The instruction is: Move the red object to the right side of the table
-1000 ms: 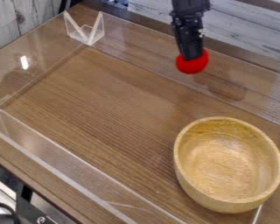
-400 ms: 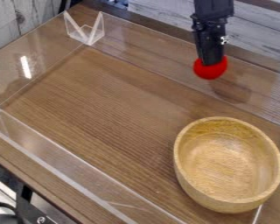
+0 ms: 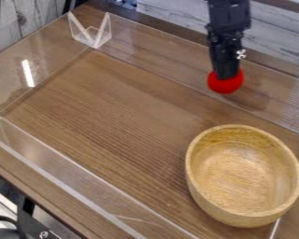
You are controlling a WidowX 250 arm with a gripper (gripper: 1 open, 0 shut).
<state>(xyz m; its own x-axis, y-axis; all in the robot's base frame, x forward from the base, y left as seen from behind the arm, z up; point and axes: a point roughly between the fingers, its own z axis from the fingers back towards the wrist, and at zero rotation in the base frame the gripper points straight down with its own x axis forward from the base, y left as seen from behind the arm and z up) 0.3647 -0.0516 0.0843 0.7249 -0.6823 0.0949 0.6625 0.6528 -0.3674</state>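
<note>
The red object [image 3: 224, 82] is a small round bright red ball at the far right part of the brown wood-grain table [image 3: 115, 121]. My black gripper [image 3: 224, 71] comes down on it from above and is shut on its top. The fingertips are dark and hard to tell apart against the ball. The ball's lower half shows below the fingers, at or just above the tabletop.
A round light wooden bowl [image 3: 245, 175] stands at the near right, in front of the ball. Low clear acrylic walls [image 3: 40, 159] edge the table. A small clear angled stand [image 3: 90, 31] sits at the far left corner.
The gripper has carried the red object to the right and slightly lower, nearer the right wall. The bowl has not moved.
</note>
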